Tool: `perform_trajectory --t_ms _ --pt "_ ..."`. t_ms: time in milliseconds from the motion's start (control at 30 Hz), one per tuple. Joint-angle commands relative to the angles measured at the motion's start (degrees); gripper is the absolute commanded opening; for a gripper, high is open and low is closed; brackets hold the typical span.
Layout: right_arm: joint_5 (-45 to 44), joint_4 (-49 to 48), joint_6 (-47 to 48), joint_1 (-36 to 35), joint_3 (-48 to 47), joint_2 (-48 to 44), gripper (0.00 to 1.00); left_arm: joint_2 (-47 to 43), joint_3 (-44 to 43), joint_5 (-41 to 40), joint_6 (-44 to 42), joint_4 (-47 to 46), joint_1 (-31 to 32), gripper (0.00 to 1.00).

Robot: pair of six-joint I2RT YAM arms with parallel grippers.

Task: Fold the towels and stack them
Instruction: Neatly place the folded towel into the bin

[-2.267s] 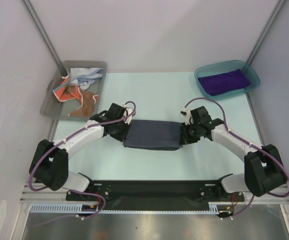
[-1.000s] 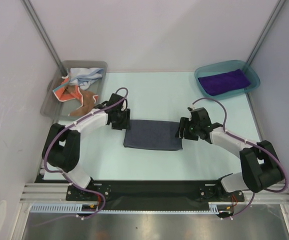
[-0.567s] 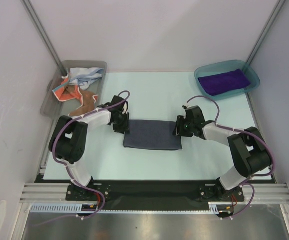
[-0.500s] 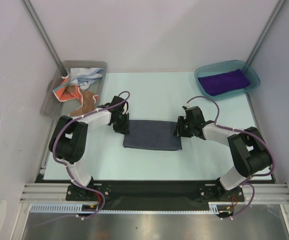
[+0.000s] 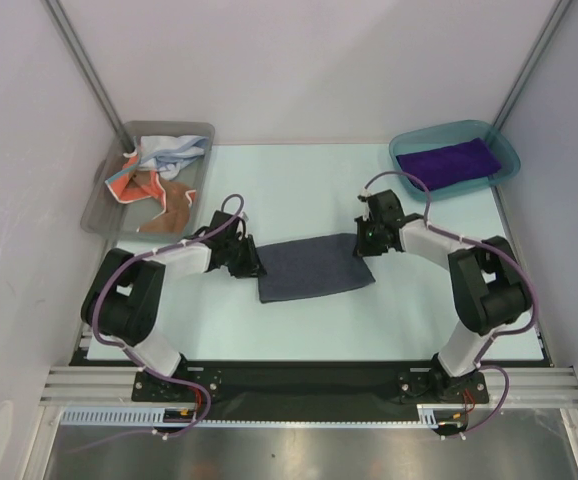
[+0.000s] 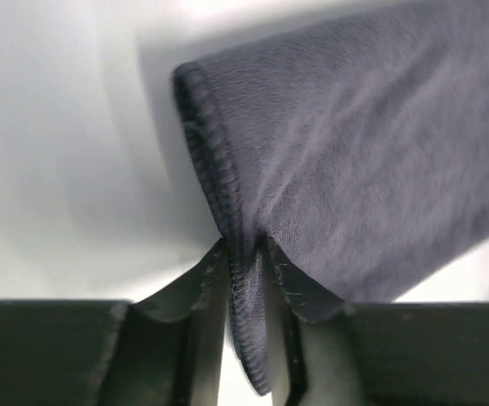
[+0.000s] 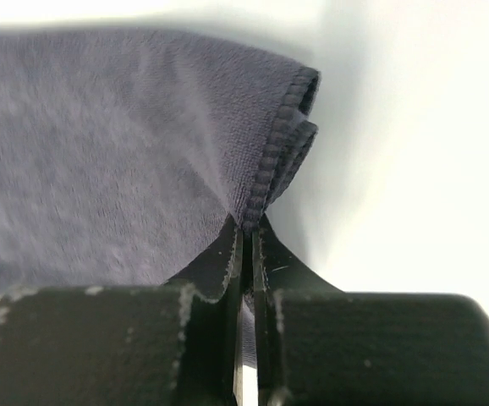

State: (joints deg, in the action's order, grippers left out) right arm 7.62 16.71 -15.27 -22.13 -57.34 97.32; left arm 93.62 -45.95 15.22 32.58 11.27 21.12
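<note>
A dark grey-blue towel, folded into a strip, lies slightly tilted on the pale table. My left gripper is slightly open around its left end; in the left wrist view the fingertips stand either side of the stitched edge of the towel. My right gripper is shut on its right end; in the right wrist view the fingertips clamp the doubled hem of the towel. A deep purple towel lies folded in the teal bin.
A grey bin at the back left holds a crumpled orange-red towel and a pale white and light-blue towel. Metal posts rise at both back corners. The arm bases stand at the near edge.
The right gripper has closed on the right end of the grey-blue towel. The right end has shifted toward the back and the left end toward me, so the towel now lies tilted.
</note>
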Motion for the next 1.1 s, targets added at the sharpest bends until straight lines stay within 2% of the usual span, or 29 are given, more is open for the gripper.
perform_trajectory --t_ms 0,67,167,300,333,500,700,833,1067 --pt "1.26 2.36 7.09 1.83 -7.50 4.45 0.00 0.95 1.75 2.79 4.69 -2.39 0.32 0.31" --pt "1.17 4.20 8.40 2.35 -13.11 8.56 0.00 2.08 -0.26 1.92 4.60 -1.26 0.23 0.39" --pt "0.04 7.71 11.31 3.06 -21.02 12.79 0.00 3.76 -5.97 -0.45 2.94 2.96 -0.12 0.43" --pt "-1.81 11.67 14.29 5.07 -30.44 18.68 0.00 4.11 -13.35 -5.11 0.21 9.19 -0.82 0.46" --pt "-3.56 14.99 17.35 5.86 -35.77 20.44 0.00 2.98 -15.72 -8.42 -2.40 11.47 -1.00 0.47" --pt "-6.72 19.66 22.37 7.01 -44.86 23.88 0.00 1.48 -17.06 -10.99 -5.41 13.78 -1.17 0.49" --pt "-7.62 21.70 24.58 7.28 -50.75 27.04 0.00 0.15 -15.92 -10.39 -5.51 11.94 -1.26 0.50" --pt "-13.32 23.19 24.67 7.19 -54.45 29.68 0.00 1.56 -17.59 -9.86 -5.51 11.94 -1.26 0.49" --pt "-20.09 23.28 25.11 7.36 -54.81 28.11 0.00 1.03 -17.77 -9.68 -5.68 12.20 -1.26 0.49"
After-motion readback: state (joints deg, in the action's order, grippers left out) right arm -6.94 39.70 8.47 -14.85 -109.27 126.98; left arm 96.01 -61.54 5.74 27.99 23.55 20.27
